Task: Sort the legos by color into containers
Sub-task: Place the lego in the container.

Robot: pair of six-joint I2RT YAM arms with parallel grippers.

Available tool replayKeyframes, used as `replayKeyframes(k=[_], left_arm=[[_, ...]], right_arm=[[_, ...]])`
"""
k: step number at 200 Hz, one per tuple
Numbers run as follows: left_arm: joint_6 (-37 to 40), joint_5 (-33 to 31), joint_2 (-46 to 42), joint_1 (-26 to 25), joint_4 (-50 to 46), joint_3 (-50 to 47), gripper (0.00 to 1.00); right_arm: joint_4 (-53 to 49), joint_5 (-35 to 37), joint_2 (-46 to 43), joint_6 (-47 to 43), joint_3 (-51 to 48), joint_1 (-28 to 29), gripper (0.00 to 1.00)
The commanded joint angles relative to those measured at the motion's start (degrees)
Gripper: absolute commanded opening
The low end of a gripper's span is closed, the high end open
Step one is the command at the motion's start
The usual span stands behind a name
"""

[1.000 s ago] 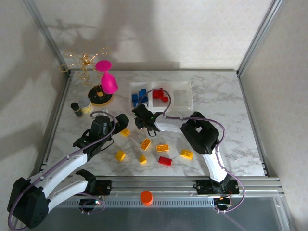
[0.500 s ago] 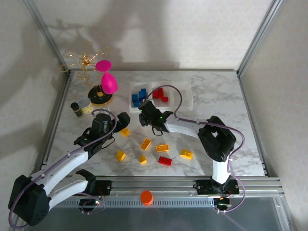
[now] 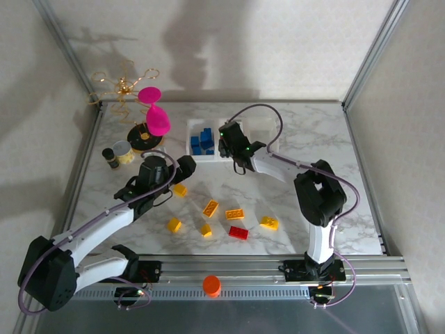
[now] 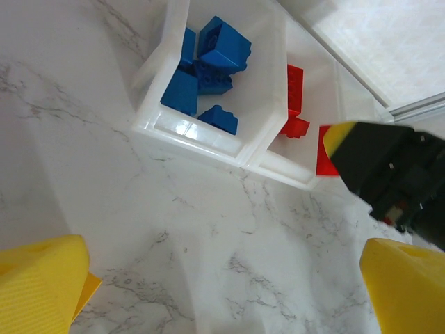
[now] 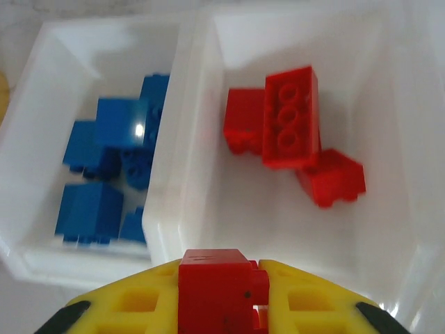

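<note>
Clamped between the yellow fingers of the right hand: one red lego, held above the near wall of the middle bin of the containers. Inside that bin, more red legos; in the bin to its left, a heap of blue legos. Over bare marble near the blue bin's front, the left hand, its fingers spread wide with nothing between.

Loose on the white marble worktop, between the two arms: six yellow legos and a loose red brick. At the far left, a tin can, a pink hourglass shape and a gold wire ornament. On the front rail, an orange cap. Around it all, aluminium posts and plain beige walls.
</note>
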Motion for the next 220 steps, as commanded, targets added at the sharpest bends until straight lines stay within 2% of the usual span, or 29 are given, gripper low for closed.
replayKeyframes(k=[1,62,81,96,112,139,220], left_arm=[[0.85,1.06,2.2,-0.46,1.77,3.21,1.0],[0.63,1.24,5.73,-0.46,3.96,5.25,1.0],[0.54,1.89,6.56,-0.46,3.74,6.15,1.0],[0.47,2.0,6.59,-0.46,3.84,6.4,1.0],[0.26,2.03,6.48,-0.46,4.47,6.05,1.0],[0.27,2.69,6.37,-0.55,4.08,6.33,1.0],[1.16,3.57,3.53,-2.02,2.46,5.28,1.0]], right_arm=[[-1.08,1.99,5.12,-3.1,6.39,-1.9,0.15],[-2.77,2.1,13.9,-4.97,16.44,-5.93,0.16],[-3.74,1.81,14.58,-5.88,17.35,-6.21,0.21],[-2.51,1.4,12.98,-6.37,15.95,-6.15,0.25],[-1.08,0.13,11.03,-7.24,14.51,-6.15,0.36],[-1.19,-1.07,7.58,-7.79,12.3,-6.21,0.46],[-2.87,-2.99,-7.34,-6.92,-2.65,-4.61,0.59]])
